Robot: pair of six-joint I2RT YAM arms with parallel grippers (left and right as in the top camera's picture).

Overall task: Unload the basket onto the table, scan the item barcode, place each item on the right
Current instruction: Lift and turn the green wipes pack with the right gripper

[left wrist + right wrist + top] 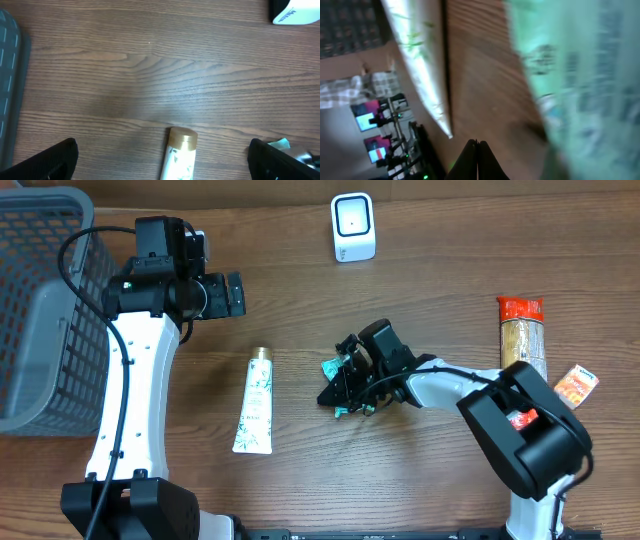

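A green packet lies mid-table, partly covered by my right gripper. In the right wrist view the packet is a blurred green mass just right of my gripper. Its fingertips meet, and nothing shows between them. A white tube with a gold cap lies to the left, also seen in the left wrist view. The white scanner stands at the back centre. My left gripper hovers open above the tube's cap end, its fingers wide apart.
A grey mesh basket fills the far left. At the right lie a long snack pack with a red top and a small orange packet. The scanner's corner shows at the left wrist view's top right.
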